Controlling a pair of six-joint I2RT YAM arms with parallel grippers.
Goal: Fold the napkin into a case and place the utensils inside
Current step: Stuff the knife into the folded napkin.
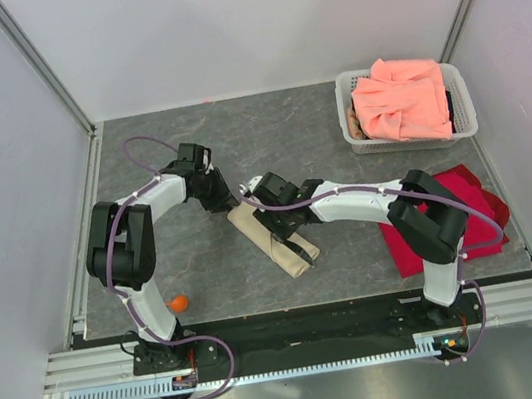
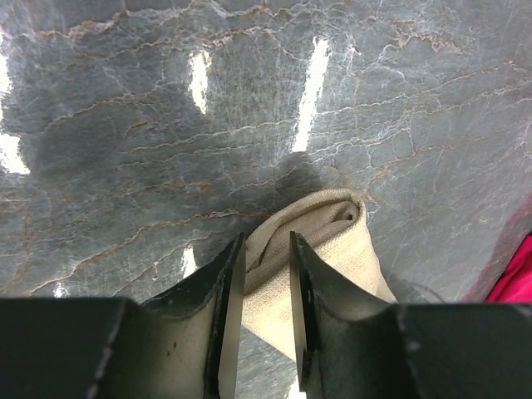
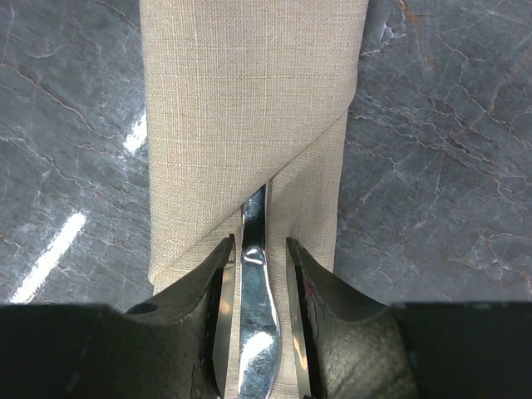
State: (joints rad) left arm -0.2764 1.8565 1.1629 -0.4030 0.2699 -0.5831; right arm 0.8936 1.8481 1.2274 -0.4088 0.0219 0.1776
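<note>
The napkin point(image 1: 294, 259) lies folded as a long narrow beige case point(image 3: 249, 100) at mid-table, with a slanted pocket edge. A shiny slender utensil point(image 3: 258, 291) lies along it, its tip tucked under that edge. My right gripper point(image 3: 258, 241) straddles the utensil's handle, open, with a slim gap on each side; in the top view the right gripper point(image 1: 286, 229) sits over the case. My left gripper point(image 2: 266, 237) is open over the case's far end point(image 2: 341, 237), nothing pinched. A round orange object point(image 1: 177, 303) lies by the left arm's base.
A white basket point(image 1: 347, 116) at the back right holds a salmon-pink cloth point(image 1: 402, 97). A bright red cloth point(image 1: 468, 198) lies under the right arm near the right wall, and its edge point(image 2: 515, 274) shows in the left wrist view.
</note>
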